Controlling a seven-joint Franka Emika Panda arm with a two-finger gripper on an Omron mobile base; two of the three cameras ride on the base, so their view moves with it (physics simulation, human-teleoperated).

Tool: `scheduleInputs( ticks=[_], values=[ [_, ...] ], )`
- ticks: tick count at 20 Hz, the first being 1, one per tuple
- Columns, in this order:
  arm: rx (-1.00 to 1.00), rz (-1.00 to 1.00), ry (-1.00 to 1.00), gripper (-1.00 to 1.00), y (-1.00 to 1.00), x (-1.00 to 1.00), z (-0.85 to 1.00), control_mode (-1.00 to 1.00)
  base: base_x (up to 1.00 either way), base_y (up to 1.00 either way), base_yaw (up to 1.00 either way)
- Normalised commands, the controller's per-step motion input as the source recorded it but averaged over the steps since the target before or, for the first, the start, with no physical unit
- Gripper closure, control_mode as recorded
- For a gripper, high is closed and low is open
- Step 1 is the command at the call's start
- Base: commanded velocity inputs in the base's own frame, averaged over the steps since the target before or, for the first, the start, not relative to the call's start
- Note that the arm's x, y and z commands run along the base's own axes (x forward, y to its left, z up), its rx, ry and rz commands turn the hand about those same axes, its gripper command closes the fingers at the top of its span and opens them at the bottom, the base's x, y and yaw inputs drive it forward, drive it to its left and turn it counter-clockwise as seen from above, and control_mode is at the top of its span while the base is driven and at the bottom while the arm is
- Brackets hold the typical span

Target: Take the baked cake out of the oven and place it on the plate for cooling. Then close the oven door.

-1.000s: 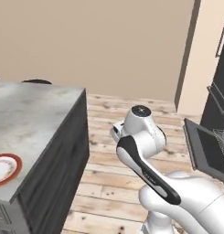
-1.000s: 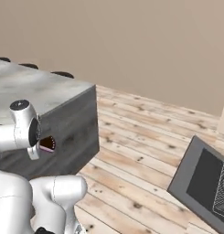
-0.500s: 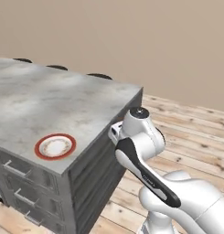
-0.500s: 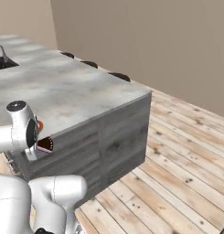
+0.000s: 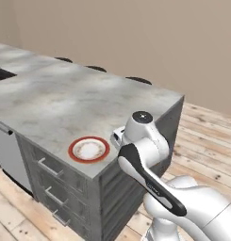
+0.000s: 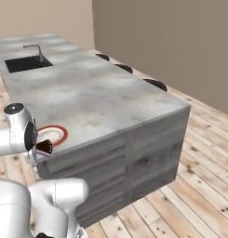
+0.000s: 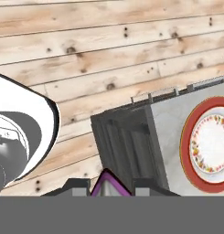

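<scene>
The plate, orange-red rimmed with a white centre, lies near the front corner of the grey island counter. It also shows as the plate and the plate. My gripper is shut on the cake, a purple-edged wedge poking up between the dark fingertips. From the right, the cake is a dark slice held just off the counter's edge, close beside the plate and apart from it. The oven and its door are out of view.
A sink with a faucet is set in the island's far end. Dark stool tops line its far side. Drawer fronts are on the side to the robot's left. Wooden floor lies open to the right.
The whole picture has shifted as the base turned away from the oven toward the island. The plate now sits much closer. The arm's pose and its grip look unchanged.
</scene>
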Motion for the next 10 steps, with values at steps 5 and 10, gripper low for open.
scheduleInputs(
  ticks=[5,10],
  values=[
    [0.0,0.0,0.0,1.0,0.0,0.0,0.0,1.0,0.64,0.04,0.27],
    [0.0,0.0,0.0,1.0,0.0,0.0,0.0,1.0,0.56,0.0,0.25]
  ],
)
